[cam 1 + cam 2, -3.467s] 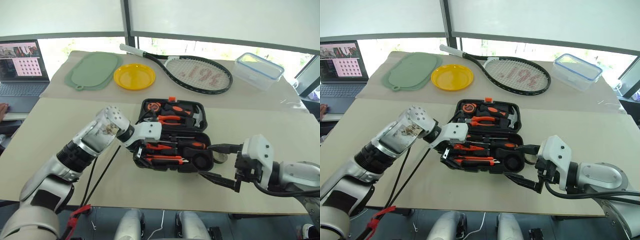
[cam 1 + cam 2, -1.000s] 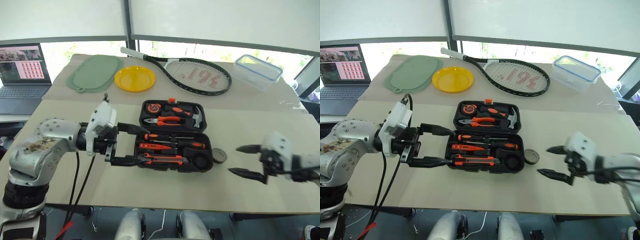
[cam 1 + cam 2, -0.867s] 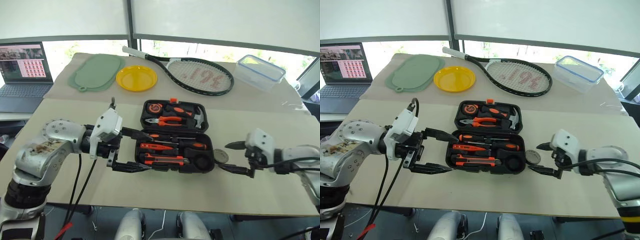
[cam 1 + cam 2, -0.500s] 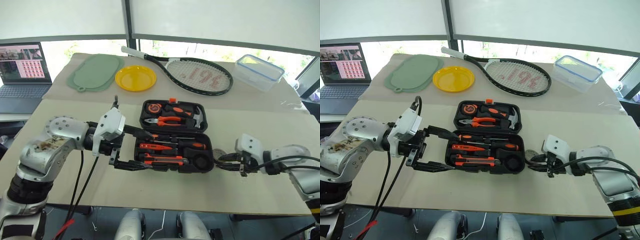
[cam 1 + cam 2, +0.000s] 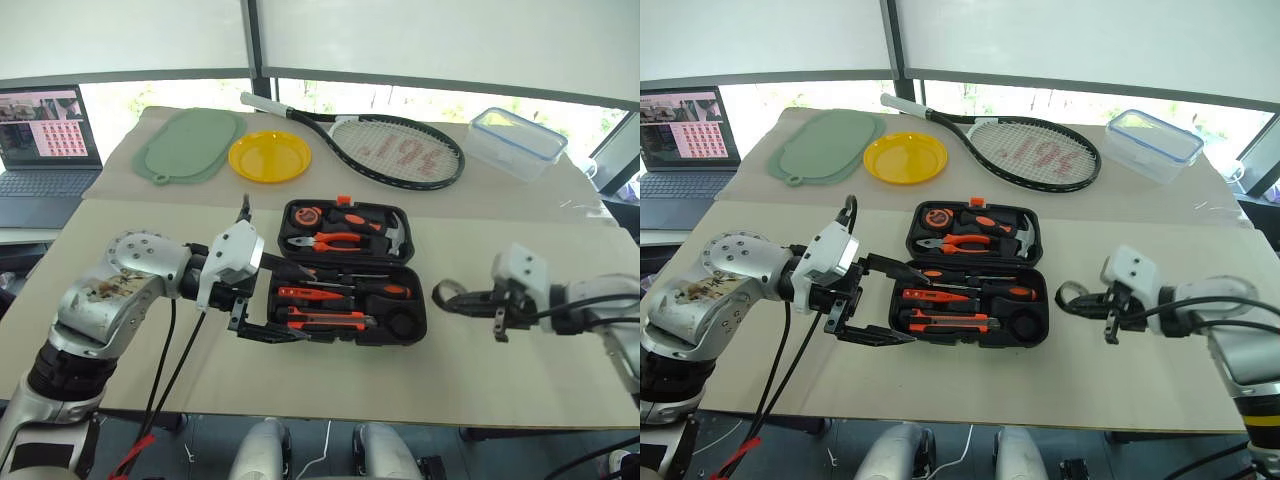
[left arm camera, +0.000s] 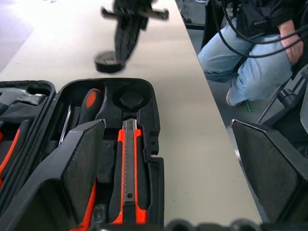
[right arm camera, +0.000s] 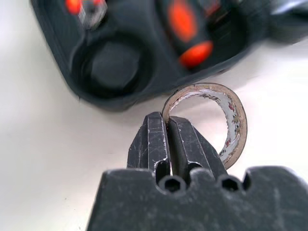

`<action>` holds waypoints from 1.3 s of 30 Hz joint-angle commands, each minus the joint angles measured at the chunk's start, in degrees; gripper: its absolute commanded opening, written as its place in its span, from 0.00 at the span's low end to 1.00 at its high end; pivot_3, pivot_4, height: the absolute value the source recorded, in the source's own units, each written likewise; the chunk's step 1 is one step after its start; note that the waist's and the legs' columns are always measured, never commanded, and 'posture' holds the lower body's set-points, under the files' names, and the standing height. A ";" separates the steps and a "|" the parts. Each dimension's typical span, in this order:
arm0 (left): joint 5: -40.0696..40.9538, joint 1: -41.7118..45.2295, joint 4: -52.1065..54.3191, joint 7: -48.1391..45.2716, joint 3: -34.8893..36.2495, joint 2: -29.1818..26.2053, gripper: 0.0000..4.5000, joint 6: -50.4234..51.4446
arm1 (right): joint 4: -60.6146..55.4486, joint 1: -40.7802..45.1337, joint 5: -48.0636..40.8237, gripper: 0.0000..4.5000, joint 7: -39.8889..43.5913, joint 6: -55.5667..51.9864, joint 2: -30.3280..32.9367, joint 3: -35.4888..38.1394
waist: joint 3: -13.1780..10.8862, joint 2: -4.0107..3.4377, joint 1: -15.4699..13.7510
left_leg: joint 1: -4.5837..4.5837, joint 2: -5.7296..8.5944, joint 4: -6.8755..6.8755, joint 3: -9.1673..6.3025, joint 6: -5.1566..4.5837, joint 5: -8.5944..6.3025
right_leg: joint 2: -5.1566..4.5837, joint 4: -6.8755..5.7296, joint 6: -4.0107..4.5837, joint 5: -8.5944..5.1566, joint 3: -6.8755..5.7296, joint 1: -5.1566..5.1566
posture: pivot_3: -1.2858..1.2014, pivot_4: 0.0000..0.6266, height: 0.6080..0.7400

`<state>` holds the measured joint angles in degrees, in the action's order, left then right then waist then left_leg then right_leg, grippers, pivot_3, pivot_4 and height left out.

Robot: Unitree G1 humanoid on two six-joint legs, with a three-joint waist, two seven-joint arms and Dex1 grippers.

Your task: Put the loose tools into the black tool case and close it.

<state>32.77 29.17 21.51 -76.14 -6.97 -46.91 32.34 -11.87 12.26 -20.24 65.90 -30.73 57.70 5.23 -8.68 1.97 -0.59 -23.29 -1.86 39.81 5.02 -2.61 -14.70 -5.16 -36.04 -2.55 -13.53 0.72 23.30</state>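
Since half a second ago: tape roll [image 7: 226, 120] lifted off the table [image 5: 330, 375], pinched by its wall in the right gripper [image 5: 462, 298], fingers clamped flat together on the rim. Now hanging clear of the surface just beside the right end of the case [image 5: 345, 270], near the round recess [image 7: 113, 65], not yet over it. Left gripper [image 5: 275, 300] nudged a little closer to the case's left end, fingers spread wide and grasping nothing, one finger reaching over the front half, the other along its front edge. Case open flat on the table, lid half with pliers [image 5: 335, 240] and hammer, front half with two screwdrivers [image 5: 350, 288] and knife [image 6: 129, 168] seated in their slots. Beyond the case: racket [image 5: 385, 145], yellow plate [image 5: 268, 155], green mat [image 5: 188, 142], clear box [image 5: 518, 140].
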 commanded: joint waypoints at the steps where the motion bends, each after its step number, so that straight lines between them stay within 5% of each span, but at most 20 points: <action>1: -0.11 1.36 0.15 -0.26 0.23 0.25 1.00 -1.43 | -5.97 0.31 -4.72 0.02 0.46 -2.64 0.02 2.44 | 0.00 0.00 -0.03 | 0.00 0.00 -0.01 0.00 0.00 0.00 | 0.00 0.00 0.01 -0.01 0.00 0.00 | 0.52 0.24 0.99; 8: -1.20 2.29 -1.01 -0.62 -0.76 1.18 1.00 -2.81 | -15.96 -2.01 -7.17 0.02 -1.11 -5.09 -0.77 -2.14 | -0.01 0.00 -0.14 | -0.03 0.00 0.00 -0.01 0.00 0.00 | -0.04 0.01 0.00 -0.01 -0.01 0.01 | 0.52 0.24 0.99; 28: -2.08 2.40 -1.01 -0.10 -1.01 1.84 1.00 -3.18 | -12.31 -1.88 2.59 0.02 -2.88 0.59 -2.45 -12.68 | -0.01 0.00 -0.09 | -0.04 0.01 0.01 0.00 0.00 0.00 | -0.03 0.01 -0.02 -0.01 -0.01 0.04 | 0.52 0.24 0.99; 39: -2.60 1.13 -1.53 1.60 0.14 1.27 1.00 -2.69 | -18.43 2.46 -12.19 0.82 -2.18 -10.05 0.21 0.68 | -0.03 -0.02 -0.09 | -0.06 -0.02 0.01 -0.01 0.00 0.00 | -0.05 0.00 -0.02 0.00 0.00 0.05 | 0.52 0.24 0.99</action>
<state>30.31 30.58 19.33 -75.56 -8.36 -45.25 30.02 -30.31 13.88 -30.40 63.66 -39.36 56.95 2.24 -8.70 1.94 -0.68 -23.34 -1.89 39.81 5.00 -2.61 -14.70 -5.20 -36.04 -2.56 -13.54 0.71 23.34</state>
